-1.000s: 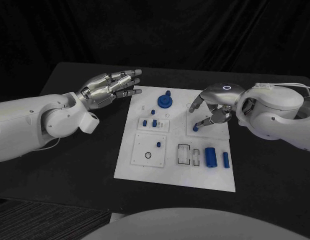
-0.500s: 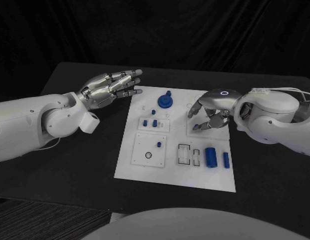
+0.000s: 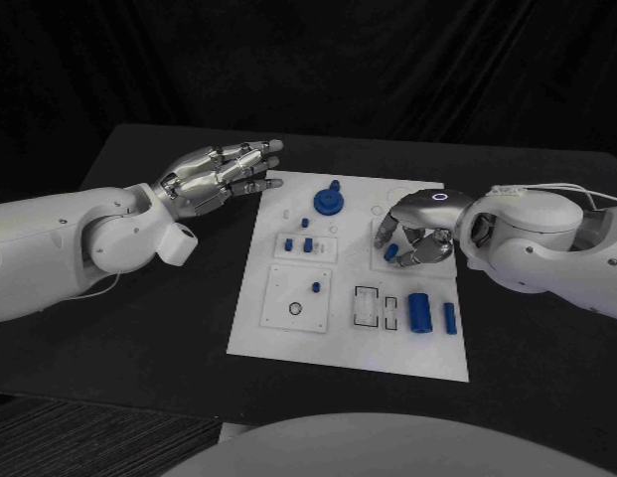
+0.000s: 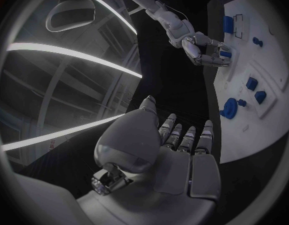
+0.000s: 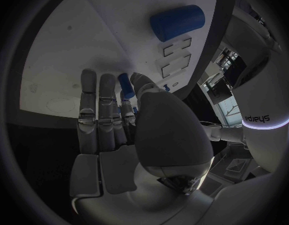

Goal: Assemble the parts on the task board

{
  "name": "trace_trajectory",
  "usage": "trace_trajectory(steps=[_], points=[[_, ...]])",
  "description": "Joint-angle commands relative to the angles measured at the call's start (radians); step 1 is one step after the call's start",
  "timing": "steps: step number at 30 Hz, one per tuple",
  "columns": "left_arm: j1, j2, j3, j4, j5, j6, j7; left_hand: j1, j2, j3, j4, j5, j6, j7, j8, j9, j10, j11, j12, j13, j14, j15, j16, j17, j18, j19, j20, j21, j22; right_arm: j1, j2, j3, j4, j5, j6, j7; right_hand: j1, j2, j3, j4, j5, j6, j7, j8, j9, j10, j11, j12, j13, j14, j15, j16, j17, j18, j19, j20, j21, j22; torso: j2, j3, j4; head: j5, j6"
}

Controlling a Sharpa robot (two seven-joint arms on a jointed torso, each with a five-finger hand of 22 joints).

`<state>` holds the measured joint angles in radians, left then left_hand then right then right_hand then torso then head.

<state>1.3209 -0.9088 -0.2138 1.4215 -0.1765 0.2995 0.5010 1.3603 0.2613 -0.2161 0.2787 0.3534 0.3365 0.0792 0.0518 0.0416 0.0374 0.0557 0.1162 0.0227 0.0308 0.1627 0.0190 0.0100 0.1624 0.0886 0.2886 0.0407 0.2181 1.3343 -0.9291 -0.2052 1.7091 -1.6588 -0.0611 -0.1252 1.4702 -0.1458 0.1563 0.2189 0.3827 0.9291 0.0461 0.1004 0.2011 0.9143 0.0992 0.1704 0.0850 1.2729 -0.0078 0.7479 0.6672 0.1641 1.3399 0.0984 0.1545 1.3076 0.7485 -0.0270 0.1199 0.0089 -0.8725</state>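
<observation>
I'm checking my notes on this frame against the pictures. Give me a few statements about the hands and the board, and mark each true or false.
1. The right hand is over the task board. True.
2. The right hand pinches a small blue part. True; the right wrist view shows it between thumb and finger.
3. The left hand grips the large blue cylinder. False; it holds nothing, fingers apart, beside the board's far left corner, and the cylinder lies on the board's near right part.
4. The round blue knob piece lies off the board on the black table. False; it sits on the board's far end.
</observation>
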Motion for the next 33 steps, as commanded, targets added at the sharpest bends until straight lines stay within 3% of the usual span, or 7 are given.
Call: trace_trajectory(steps=[1,6,10,18,27,30,33], points=[[-0.002,0.001,0.001,0.000,0.005,0.018,0.004,0.002,0.010,0.007,0.000,0.006,0.008,0.001,0.006,0.002,0.004,0.013,0.012,0.003,0.000,0.006,0.006,0.002,0.017,0.008,0.000,0.005,0.001,-0.007,-0.001,-0.003,-0.002,0.002,0.020,0.009,0.012,0.002,0.005,-0.011,0.013,0.005,0.001,0.007,0.002,0.008,-0.003,0.001,0.002,-0.010,-0.002,-0.006,-0.002,0.011,-0.002,-0.004,-0.006,0.028,0.000,0.0004,0.0001,-0.001,0.000],[-0.002,0.003,0.001,-0.001,0.005,0.021,0.002,0.004,0.013,0.008,-0.001,0.011,0.011,0.003,0.007,0.002,0.010,0.016,0.022,0.005,0.001,0.005,0.006,0.002,0.017,0.009,0.000,0.005,0.001,-0.008,0.000,-0.003,-0.005,0.003,0.012,0.013,0.025,0.008,0.029,-0.035,0.032,0.030,0.010,0.023,0.015,0.044,-0.006,0.016,0.008,-0.012,-0.005,-0.007,-0.003,0.011,-0.002,-0.008,-0.003,0.032,0.001,0.0008,-0.0002,-0.002,0.000],[-0.003,0.005,0.001,-0.002,0.005,0.024,0.001,0.007,0.016,0.010,-0.002,0.015,0.017,0.006,0.009,0.003,0.014,0.019,0.030,0.006,0.002,0.005,0.007,0.002,0.017,0.010,0.000,0.006,0.001,-0.010,0.000,-0.003,-0.008,0.003,-0.014,0.025,0.032,0.010,0.059,-0.053,0.038,0.071,0.019,0.059,0.040,0.108,-0.014,0.041,0.017,-0.007,-0.011,-0.003,-0.001,0.008,0.005,-0.014,0.027,0.038,0.000,0.0006,-0.0001,-0.001,0.000],[-0.004,0.005,0.001,-0.003,0.005,0.026,-0.004,0.015,0.021,0.015,-0.006,0.029,0.023,0.009,0.012,0.003,0.021,0.025,0.040,0.008,0.003,0.005,0.008,0.003,0.016,0.012,0.000,0.007,0.001,-0.012,-0.002,-0.003,-0.006,0.003,-0.065,0.045,0.050,0.012,0.102,-0.093,-0.004,0.144,0.039,0.137,0.106,0.247,-0.053,0.085,0.038,0.003,-0.023,-0.001,0.000,0.005,0.013,-0.026,0.076,0.043,-0.001,0.0002,-0.0002,0.001,0.000],[-0.005,0.005,0.001,-0.005,0.005,0.029,-0.011,0.024,0.023,0.021,-0.013,0.043,0.026,0.011,0.013,0.003,0.023,0.027,0.044,0.009,0.003,0.006,0.009,0.003,0.016,0.014,0.001,0.008,0.000,-0.010,-0.023,-0.002,0.018,0.003,-0.142,0.063,0.056,0.013,0.112,-0.113,-0.010,0.178,0.054,0.172,0.141,0.295,-0.066,0.101,0.053,0.008,-0.029,-0.011,-0.007,0.004,0.009,-0.032,0.090,0.043,0.000,-0.0002,0.0008,0.008,0.000],[-0.005,0.005,0.001,-0.005,0.005,0.029,-0.013,0.029,0.023,0.024,-0.017,0.050,0.029,0.012,0.014,0.004,0.024,0.027,0.046,0.009,0.004,0.006,0.009,0.003,0.016,0.014,0.001,0.008,0.000,0.008,-0.035,-0.002,0.039,0.003,-0.169,0.069,0.060,0.012,0.114,-0.117,-0.008,0.176,0.056,0.171,0.143,0.296,-0.064,0.100,0.054,0.009,-0.028,-0.013,-0.008,0.004,0.008,-0.033,0.093,0.044,-0.001,-0.0004,0.0009,0.012,0.000],[-0.006,0.005,0.001,-0.006,0.005,0.030,-0.016,0.030,0.023,0.025,-0.018,0.053,0.030,0.012,0.015,0.004,0.024,0.028,0.046,0.009,0.003,0.006,0.009,0.003,0.016,0.015,0.001,0.008,-0.001,0.042,-0.044,-0.002,0.061,0.003,-0.177,0.070,0.061,0.013,0.116,-0.118,-0.006,0.175,0.057,0.171,0.144,0.296,-0.063,0.099,0.054,0.009,-0.028,-0.014,-0.008,0.003,0.008,-0.033,0.094,0.044,-0.001,-0.0005,0.0005,0.011,0.000]])
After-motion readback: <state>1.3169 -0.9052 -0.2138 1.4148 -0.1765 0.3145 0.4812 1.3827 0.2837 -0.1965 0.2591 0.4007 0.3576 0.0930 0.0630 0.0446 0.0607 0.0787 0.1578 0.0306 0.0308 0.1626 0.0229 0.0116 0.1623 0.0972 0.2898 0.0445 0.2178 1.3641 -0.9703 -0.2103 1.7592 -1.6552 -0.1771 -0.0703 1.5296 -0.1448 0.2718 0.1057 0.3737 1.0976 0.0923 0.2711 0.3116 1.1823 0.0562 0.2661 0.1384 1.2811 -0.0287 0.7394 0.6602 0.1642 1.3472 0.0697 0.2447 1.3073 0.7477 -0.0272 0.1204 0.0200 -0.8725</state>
